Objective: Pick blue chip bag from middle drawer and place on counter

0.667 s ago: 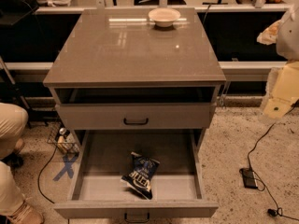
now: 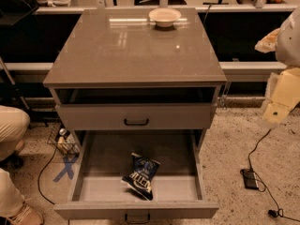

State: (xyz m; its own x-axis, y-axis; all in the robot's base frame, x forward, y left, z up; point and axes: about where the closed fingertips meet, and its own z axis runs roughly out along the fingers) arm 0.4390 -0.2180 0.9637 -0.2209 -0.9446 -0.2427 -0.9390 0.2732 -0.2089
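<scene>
The blue chip bag [image 2: 141, 176] lies crumpled on the floor of the open middle drawer [image 2: 93, 189], near its front centre. The drawer is pulled out below a closed drawer front [image 2: 136, 116] with a black bar handle. The glossy grey-brown counter [image 2: 131, 50] tops the cabinet. My gripper [image 2: 277, 110] hangs on the cream arm at the right edge of the camera view, beside the cabinet above the height of the closed drawer front, well away from the bag.
A cream bowl [image 2: 164, 17] stands at the back of the counter. A person's legs [image 2: 11, 135] are at the left. Cables and a black power brick [image 2: 250, 178] lie on the floor at the right. A small wire basket [image 2: 63, 142] sits left of the drawer.
</scene>
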